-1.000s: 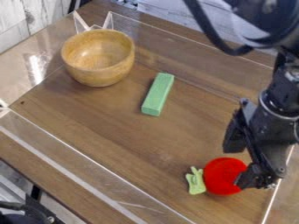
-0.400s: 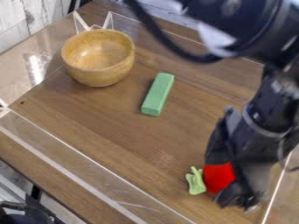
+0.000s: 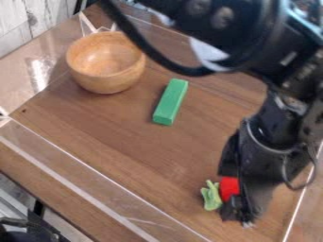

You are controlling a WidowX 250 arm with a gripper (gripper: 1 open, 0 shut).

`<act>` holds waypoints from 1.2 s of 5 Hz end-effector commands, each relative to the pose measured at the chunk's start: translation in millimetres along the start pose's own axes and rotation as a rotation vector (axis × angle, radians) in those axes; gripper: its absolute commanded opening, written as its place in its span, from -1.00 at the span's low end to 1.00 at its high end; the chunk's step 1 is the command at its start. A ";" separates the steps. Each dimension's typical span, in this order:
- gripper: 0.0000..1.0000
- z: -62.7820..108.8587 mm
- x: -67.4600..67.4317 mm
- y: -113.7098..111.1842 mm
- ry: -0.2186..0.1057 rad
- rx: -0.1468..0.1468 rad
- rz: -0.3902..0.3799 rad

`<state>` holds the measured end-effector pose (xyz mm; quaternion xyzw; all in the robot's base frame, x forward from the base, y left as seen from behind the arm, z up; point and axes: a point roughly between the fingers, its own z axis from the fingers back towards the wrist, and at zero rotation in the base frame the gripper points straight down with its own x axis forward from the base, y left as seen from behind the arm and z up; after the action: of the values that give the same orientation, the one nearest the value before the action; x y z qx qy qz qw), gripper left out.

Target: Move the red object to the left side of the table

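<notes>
The robot is at the pick-up stage, with the whole carry across the table still to do. The red toy fruit (image 3: 229,187) sits low and toward the right of the view, on the wooden table (image 3: 120,142), with its pale green leafy tuft (image 3: 211,197) poking out on the left. The dark gripper (image 3: 236,191) comes down over it from the upper right, its fingers spread wide, and the near parts of the hand hide much of the red skin. Nothing in the view shows the fingers closed on the fruit, so it seems to be framed by them and not yet held (whether any fingertip touches it is impossible to tell from here). The reach looks nearly complete; what is left is to close on the fruit, lift it, carry it to the left side and let it go. The green block (image 3: 171,101) stands apart from the fruit, farther up the table, and the wooden bowl (image 3: 106,62) is beyond that at the upper left, so a low path leftward through the nearer part of the table would probably avoid both. The rounded shape could roll if the fingers meet it unevenly, so a centred, gentle squeeze seems the sensible next move.
</notes>
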<state>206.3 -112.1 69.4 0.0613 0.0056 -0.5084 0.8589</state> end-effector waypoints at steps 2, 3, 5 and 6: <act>1.00 23.2 26.5 10.9 -0.117 0.017 -0.121; 1.00 18.5 24.3 9.0 -0.124 0.024 -0.098; 1.00 9.0 23.3 6.9 -0.135 0.035 -0.058; 1.00 6.1 25.9 7.5 -0.142 0.034 -0.040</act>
<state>222.3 -130.7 68.5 0.0383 -0.0503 -0.5288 0.8464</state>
